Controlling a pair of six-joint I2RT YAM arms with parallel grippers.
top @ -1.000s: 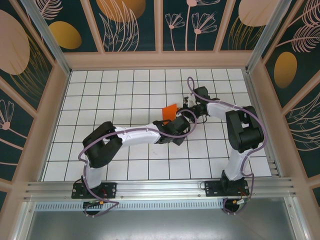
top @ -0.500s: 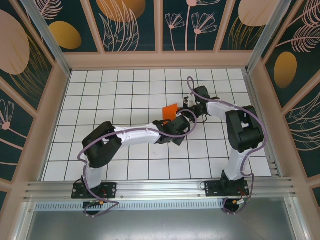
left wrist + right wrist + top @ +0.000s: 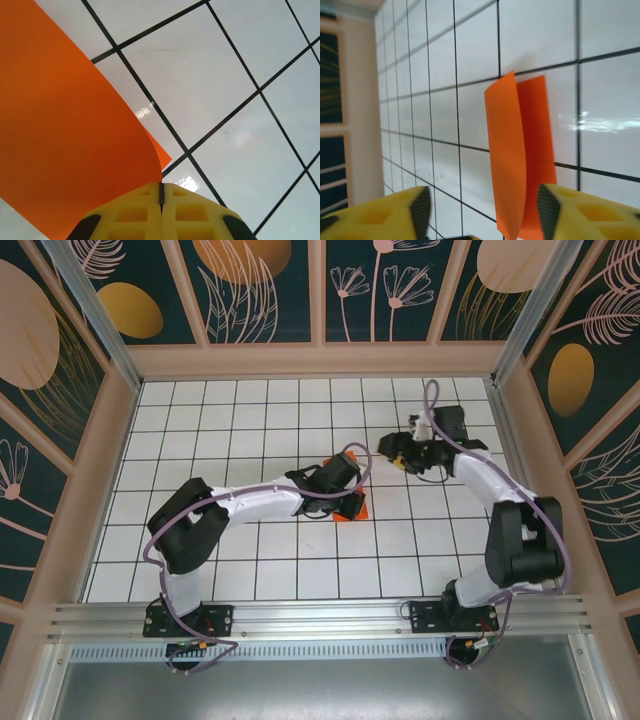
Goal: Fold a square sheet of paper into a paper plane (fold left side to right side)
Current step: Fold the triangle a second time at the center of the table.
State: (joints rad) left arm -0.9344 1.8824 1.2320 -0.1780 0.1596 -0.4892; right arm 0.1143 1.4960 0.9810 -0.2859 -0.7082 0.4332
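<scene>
1. You are working over a white tiled desk (image 3: 250,410) ruled with black grid lines. Its glossy tiles are throwing back bright glare in both wrist views.
2. A beige frame (image 3: 320,360) is fencing the desk in on three sides. It is carrying dark teal panels (image 3: 400,310) painted with pale flowers and gold ovals.
3. A ribbed metal rail (image 3: 320,615) is running along the near edge, and both arm bases are sitting on it.
4. The thin bright orange sheet of paper (image 3: 354,512) is lying near the middle of the desk, folded over on itself. In the right wrist view one layer is lying flat while the other is bowing up off it.
5. The left end effector (image 3: 161,192) is fully closed. Its yellow fingers (image 3: 135,215) are pinching an edge of the sheet, which is curving up from the tiles.
6. The right end effector (image 3: 481,210) is hanging with its fingers spread apart and gripping nothing. The sheet is lying beyond the gap, clear of both fingers.
7. From above, the left wrist is covering most of the sheet, leaving you some orange at its far and near ends.
8. The left wrist view is cutting the sheet off at its left and bottom edges, so you cannot tell its full outline there.
9. In the right wrist view, the sheet's near end is running out of the bottom of the picture.
</scene>
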